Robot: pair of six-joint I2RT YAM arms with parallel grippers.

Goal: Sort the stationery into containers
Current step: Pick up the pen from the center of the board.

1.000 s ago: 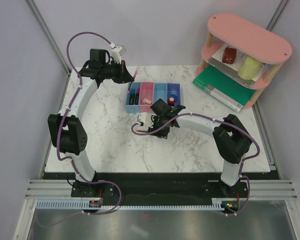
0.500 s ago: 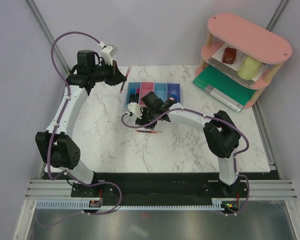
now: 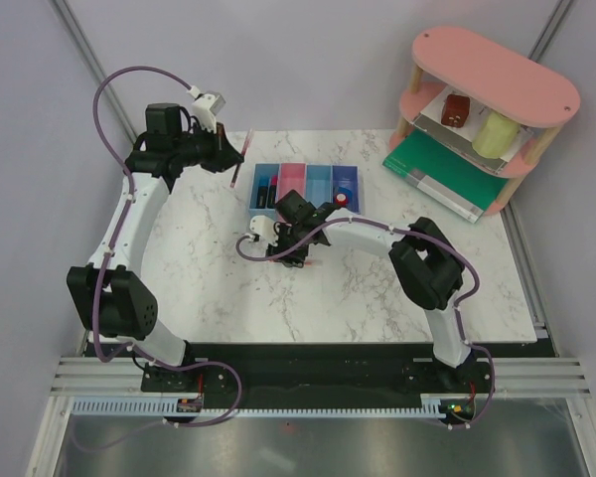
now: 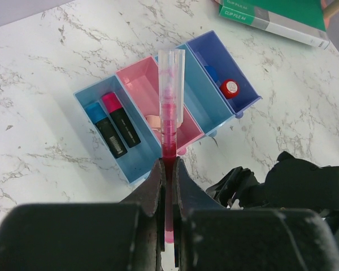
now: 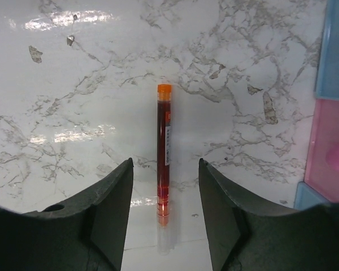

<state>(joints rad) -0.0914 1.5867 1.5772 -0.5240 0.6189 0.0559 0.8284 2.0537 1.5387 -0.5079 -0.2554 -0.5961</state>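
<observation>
Surface: white marble-patterned tabletop [image 3: 209, 268], grey walls behind, pink oval two-tier shelf [image 3: 497, 89] at the upper right of the overhead view.
Containers: row of four joined plastic bins [image 4: 200, 104], light blue, pink, light blue, darker blue, at the upper centre of the overhead view.
Already in bins: two black markers [image 4: 116, 127] with blue and pink ends in the first light-blue bin; small pinkish block [image 4: 154, 120] in the pink bin; small red round-topped piece [image 4: 230, 87] in the darker blue bin.
Left arm: left gripper [image 4: 168, 169] pressed together on a thin red pen with clear cap [image 4: 170, 107], held in the air just left of the bins in the overhead view.
Right arm: right gripper [image 5: 166, 166] spread, low over the marble just below the bins in the overhead view, one finger either side of a second red pen with orange end [image 5: 163, 130]; no contact visible.
Second pen: flat on the marble, lower centre of the right wrist view, lengthwise between the fingers.
Step in hand: apparently two at once, one pen being carried to a bin, the other lined up for a pick.
Next move, right: probably an even squeeze on the barrel, then a lift; round barrel liable to roll if one finger lands first.
Next move, left: probably a release from up high, though a long pen could tip over a short wall; target bin not clear.
</observation>
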